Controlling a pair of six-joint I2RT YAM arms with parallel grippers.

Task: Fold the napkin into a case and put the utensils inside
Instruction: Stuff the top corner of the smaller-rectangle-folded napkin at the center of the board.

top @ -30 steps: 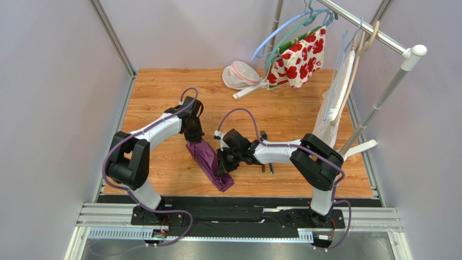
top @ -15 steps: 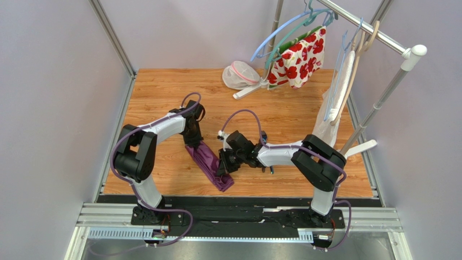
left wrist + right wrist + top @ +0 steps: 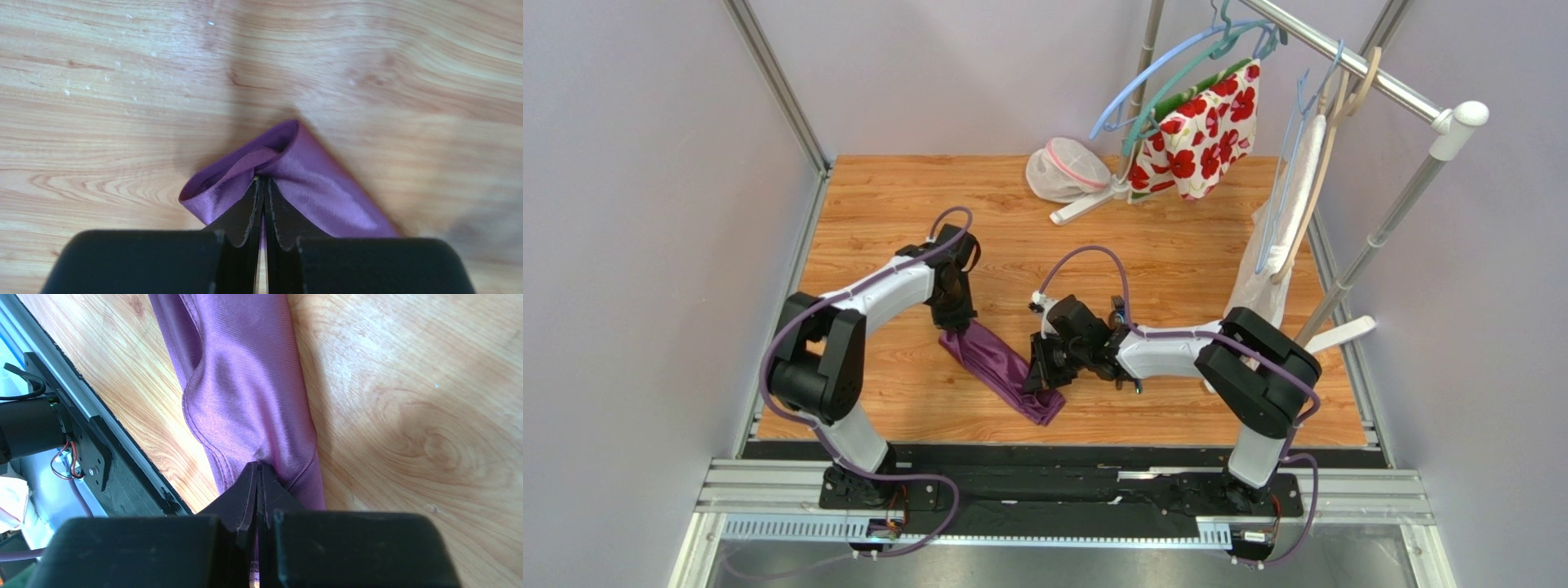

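The left gripper (image 3: 264,184) and right gripper (image 3: 256,470) each pinch the napkin (image 3: 995,368) fully closed. Uneven tension may pull the cloth free, collapsing the fold.

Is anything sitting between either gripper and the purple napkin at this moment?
Nothing visible does. The left gripper is shut on the far end of the napkin. The right gripper is shut on the napkin's edge nearer the front of the table. Both sets of fingers touch the cloth directly.
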